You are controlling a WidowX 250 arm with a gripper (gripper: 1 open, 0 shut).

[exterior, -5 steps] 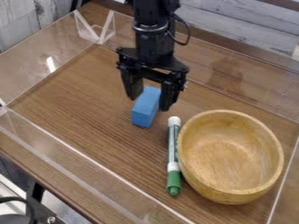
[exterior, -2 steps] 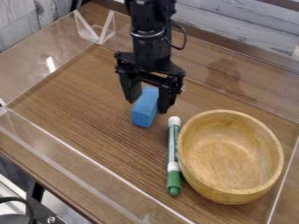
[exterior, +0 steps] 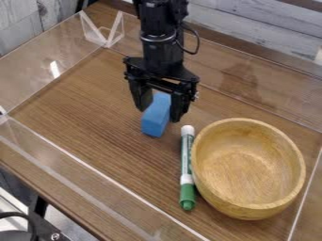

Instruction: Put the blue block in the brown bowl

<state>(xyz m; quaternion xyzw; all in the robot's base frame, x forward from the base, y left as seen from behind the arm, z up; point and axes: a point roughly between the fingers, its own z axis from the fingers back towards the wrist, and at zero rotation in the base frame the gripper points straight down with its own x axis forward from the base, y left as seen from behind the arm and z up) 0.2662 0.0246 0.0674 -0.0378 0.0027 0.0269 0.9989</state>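
Nearest the viewer, on a wood-grain tabletop [exterior: 88,113] enclosed by low clear plastic walls, sits a wide, shallow brown bowl [exterior: 248,167] of light wood with a thick rim, empty. Just beside its left rim lies a green-and-white marker pen [exterior: 186,168], pointing away from the viewer. Beyond the pen's far tip rests the small sky-blue rectangular block [exterior: 154,118], flat on the table, well apart from the bowl. It looks rigid, light and smooth-sided, so a firm pinch across its narrow width, near the middle, should hold it. Directly above and behind it, a black robot gripper [exterior: 161,98] points straight down, fingers spread wide, straddling the block's far end without gripping it.
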